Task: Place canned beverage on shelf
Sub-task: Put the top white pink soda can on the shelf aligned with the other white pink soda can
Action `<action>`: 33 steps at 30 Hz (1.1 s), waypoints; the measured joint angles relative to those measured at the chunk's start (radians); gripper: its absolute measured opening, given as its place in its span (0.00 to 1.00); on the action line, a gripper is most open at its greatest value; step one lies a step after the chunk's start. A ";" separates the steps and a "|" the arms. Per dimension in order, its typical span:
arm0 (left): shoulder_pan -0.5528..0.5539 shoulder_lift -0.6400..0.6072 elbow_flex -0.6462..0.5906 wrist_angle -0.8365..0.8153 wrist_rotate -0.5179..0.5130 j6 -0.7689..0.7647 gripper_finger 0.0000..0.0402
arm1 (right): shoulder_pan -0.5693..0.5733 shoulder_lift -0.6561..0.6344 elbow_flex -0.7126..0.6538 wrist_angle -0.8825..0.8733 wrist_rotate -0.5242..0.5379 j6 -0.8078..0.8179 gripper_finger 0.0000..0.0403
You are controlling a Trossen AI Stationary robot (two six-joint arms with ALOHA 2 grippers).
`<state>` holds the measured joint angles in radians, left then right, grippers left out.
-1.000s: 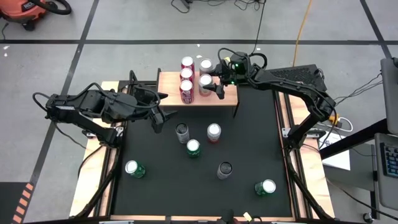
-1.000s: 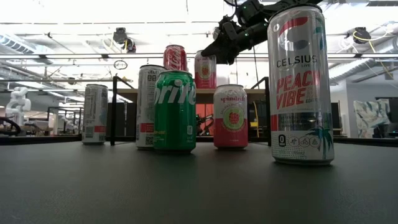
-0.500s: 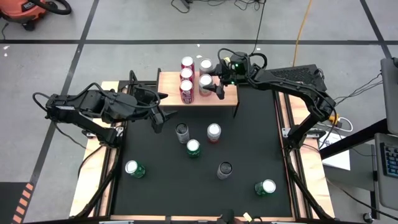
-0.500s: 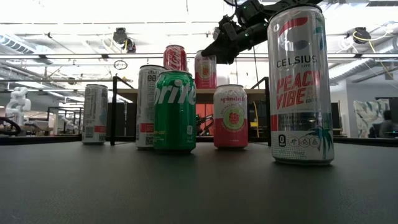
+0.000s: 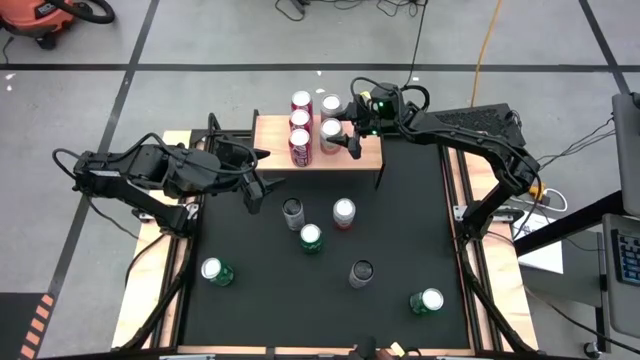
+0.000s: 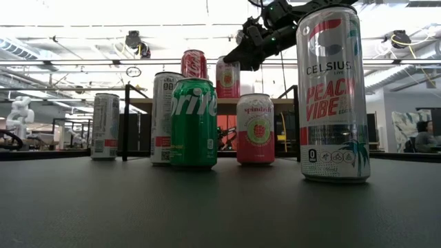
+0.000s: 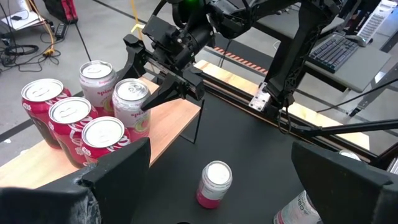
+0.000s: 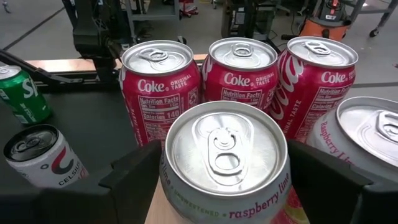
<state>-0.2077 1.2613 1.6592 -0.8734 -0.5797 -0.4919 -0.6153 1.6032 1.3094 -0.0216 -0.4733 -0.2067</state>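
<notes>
The left gripper [image 5: 255, 190] waits with its jaws spread wide and nothing in them, over the black mat [image 5: 400, 220] just off the shelf's near left corner. On the mat lie loose cans, among them a green Sprite can [image 5: 311, 237], a grey Celsius can [image 5: 293, 212] and a pink Spindrift can [image 5: 343, 212]. The shelf [image 5: 370, 155], wood-topped, sits at the far edge of the mat and carries three Coke cans [image 8: 160, 93] in a row, with a second raspberry can [image 8: 367, 140] beside them. To their right stands the raspberry Spindrift can [image 8: 225, 158], upright on the wood, and the right gripper [image 5: 341, 126] straddles it with the fingers parted on either side; whether the pads touch its wall cannot be told, though it looks set down and let go. The danger, as I judge it, lies in the withdrawal: the can stands close against its neighbours, so a finger dragging sideways or lifting at a slant could tip it into the Coke row and knock cans off the shelf's edge; a straight rise clear of the rim would avoid that
</notes>
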 joint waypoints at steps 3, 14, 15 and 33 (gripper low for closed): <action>0.000 0.000 0.000 0.000 0.000 0.000 0.97 | 0.000 0.000 0.000 0.000 -0.003 0.000 0.78; 0.000 0.000 0.000 0.000 0.000 -0.001 0.97 | 0.000 0.000 0.000 0.000 -0.026 0.001 0.78; 0.000 0.000 0.000 0.000 0.000 -0.001 0.97 | 0.000 0.000 0.000 0.000 -0.027 0.004 0.78; 0.000 0.000 0.000 0.000 0.000 -0.026 0.97 | 0.004 -0.063 0.011 -0.003 0.056 -0.053 0.87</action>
<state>-0.2077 1.2613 1.6592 -0.8738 -0.5797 -0.5175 -0.6109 1.5399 1.3200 -0.0244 -0.4173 -0.2595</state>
